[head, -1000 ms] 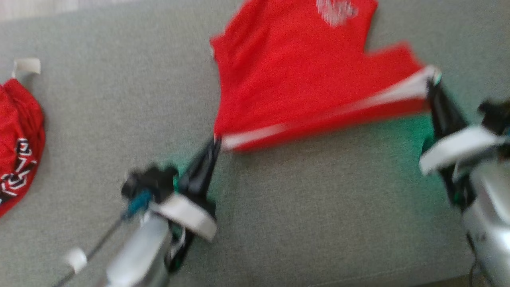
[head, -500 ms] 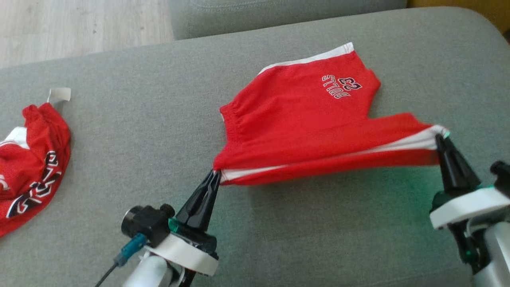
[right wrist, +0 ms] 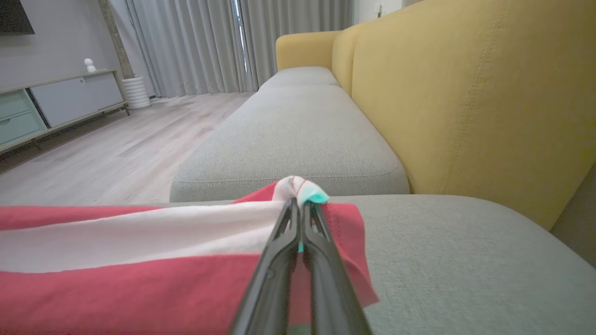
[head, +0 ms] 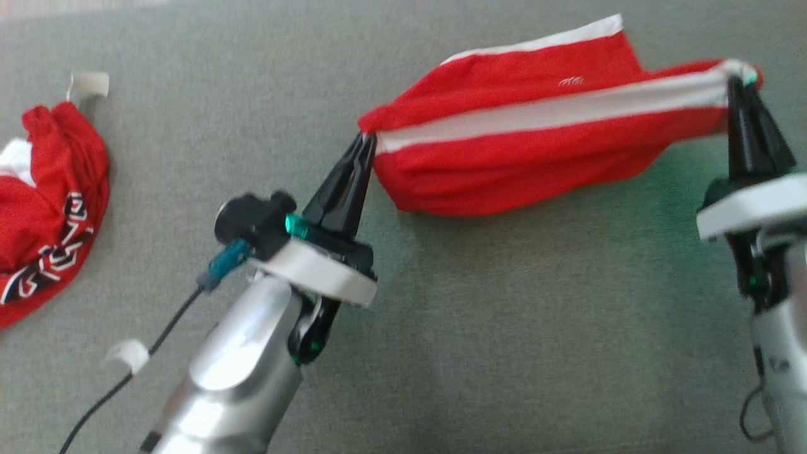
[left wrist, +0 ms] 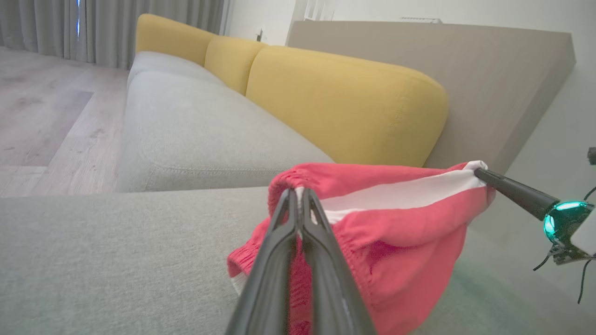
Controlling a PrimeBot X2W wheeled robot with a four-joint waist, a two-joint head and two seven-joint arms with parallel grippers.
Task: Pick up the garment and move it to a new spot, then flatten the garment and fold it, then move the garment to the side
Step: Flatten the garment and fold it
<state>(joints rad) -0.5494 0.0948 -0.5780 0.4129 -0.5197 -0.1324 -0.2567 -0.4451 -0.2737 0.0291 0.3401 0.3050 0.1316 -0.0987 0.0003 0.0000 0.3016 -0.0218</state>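
Okay, I have both grippers on the cloth. The left gripper (head: 365,140) is pinched shut on the elastic waistband corner of the red shorts (head: 523,170), fingers pressed together with fabric between the tips. The right gripper (head: 735,85) is likewise closed tight, on the other end of the white side stripe (head: 555,112), at the hem corner. The shorts hang stretched between the two, stripe taut and facing up, with the red fabric below it sagging in a loose fold over the grey sofa seat (head: 504,328). I can't tell whether that fold touches the seat. The other leg, edged in a white hem, shows beyond the stripe in the head view. The shorts sit toward my right side of the seat, near the yellow back cushions (left wrist: 344,102). A second red garment (head: 44,208) lies bunched well apart at my far left, a white tag (head: 88,83) just beside it. A dark cable (head: 126,378) trails off the left wrist camera. The wooden floor (right wrist: 116,149) shows past the seat edge.
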